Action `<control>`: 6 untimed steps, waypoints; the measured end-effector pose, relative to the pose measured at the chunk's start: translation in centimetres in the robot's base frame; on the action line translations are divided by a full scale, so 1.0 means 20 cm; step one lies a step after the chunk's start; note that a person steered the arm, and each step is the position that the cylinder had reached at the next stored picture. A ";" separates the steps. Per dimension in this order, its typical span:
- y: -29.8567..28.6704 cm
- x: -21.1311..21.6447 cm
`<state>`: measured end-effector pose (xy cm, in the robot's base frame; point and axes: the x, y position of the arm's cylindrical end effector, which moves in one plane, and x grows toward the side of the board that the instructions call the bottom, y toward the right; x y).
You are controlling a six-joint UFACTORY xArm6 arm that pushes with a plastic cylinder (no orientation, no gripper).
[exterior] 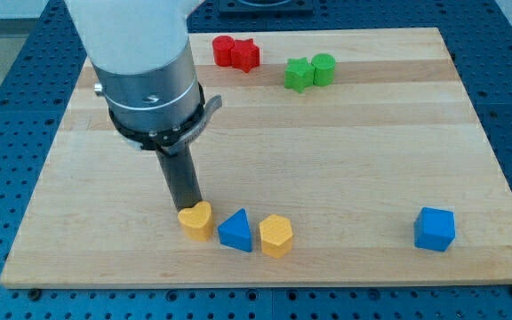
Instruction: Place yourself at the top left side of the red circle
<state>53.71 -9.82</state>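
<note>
The red circle lies near the view's top edge, touching a red star on its right. My tip is far below it, in the lower left part of the board, touching the top edge of a yellow heart block. The rod rises from there into the arm's grey and white body at the view's upper left.
A blue triangle and a yellow hexagon lie right of the heart. A blue cube sits at the lower right. A green star and green circle lie at the top. The wooden board ends on all sides.
</note>
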 end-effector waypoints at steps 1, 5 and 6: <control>0.00 -0.01; -0.15 -1.10; -0.15 -1.30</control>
